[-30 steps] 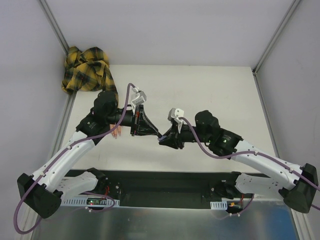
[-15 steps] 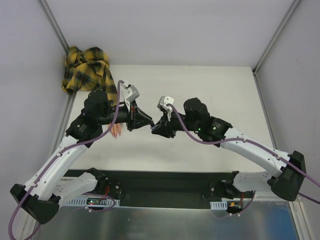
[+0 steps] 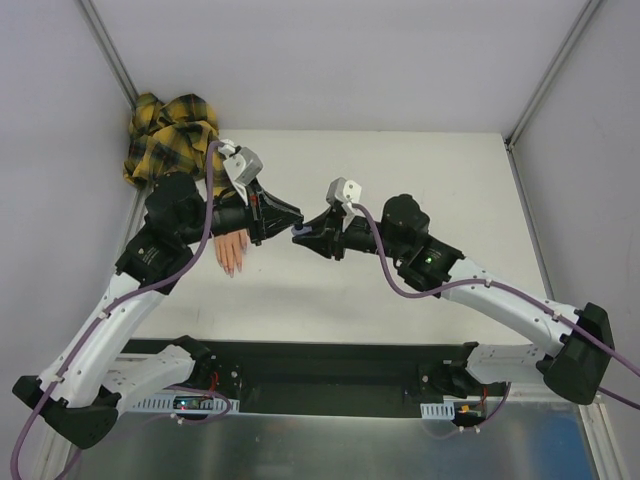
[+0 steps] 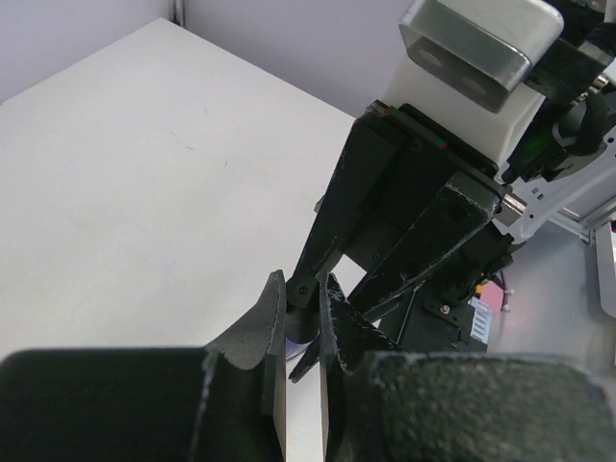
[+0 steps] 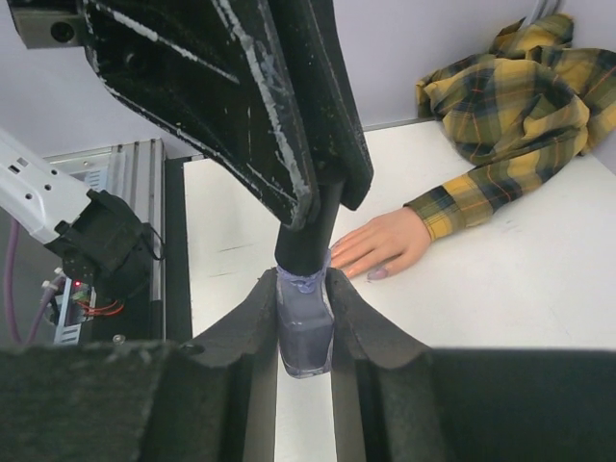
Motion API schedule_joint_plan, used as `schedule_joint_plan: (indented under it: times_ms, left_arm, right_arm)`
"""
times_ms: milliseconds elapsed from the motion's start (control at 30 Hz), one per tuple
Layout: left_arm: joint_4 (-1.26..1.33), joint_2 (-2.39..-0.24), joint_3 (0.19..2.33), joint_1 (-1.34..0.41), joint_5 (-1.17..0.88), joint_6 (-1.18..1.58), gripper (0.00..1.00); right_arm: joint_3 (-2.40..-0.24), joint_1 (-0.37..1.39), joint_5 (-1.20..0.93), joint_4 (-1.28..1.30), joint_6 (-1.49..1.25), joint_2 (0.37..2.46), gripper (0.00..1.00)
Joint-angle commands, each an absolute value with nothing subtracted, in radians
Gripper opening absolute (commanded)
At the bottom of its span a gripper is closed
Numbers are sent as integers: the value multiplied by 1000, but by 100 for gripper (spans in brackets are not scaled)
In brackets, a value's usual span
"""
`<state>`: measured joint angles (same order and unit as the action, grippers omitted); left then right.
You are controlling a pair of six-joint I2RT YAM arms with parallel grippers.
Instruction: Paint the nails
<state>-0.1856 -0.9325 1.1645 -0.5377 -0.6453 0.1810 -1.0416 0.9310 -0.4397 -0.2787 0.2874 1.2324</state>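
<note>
Two white-and-black robot arms, one left arm [image 3: 105, 330] and one right arm [image 3: 510, 312]; two pairs of jaws, one pair per arm; two wrist cameras [image 4: 476, 43], one on each arm; one white table [image 3: 430, 170]; one small purple bottle [image 5: 305, 332]; one black cap [image 5: 308, 241]; one flesh-coloured fake hand [image 5: 383, 243]; one yellow-black plaid sleeve [image 5: 500, 106]; several nails [image 5: 377, 274] show on that hand, yet only one looks purplish, the others being pale pink.
</note>
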Motion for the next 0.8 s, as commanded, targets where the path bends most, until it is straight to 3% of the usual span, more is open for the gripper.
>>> schedule_joint_plan:
  times_ms: [0, 767]
  left_arm:
    - [-247, -969, 1147, -564, -638, 264, 0]
    - [-118, -913, 1020, -681, -449, 304, 0]
  right_arm:
    - [-983, 943, -368, -656, 267, 1135, 0]
    - [-931, 930, -250, -718, 129, 1117, 0]
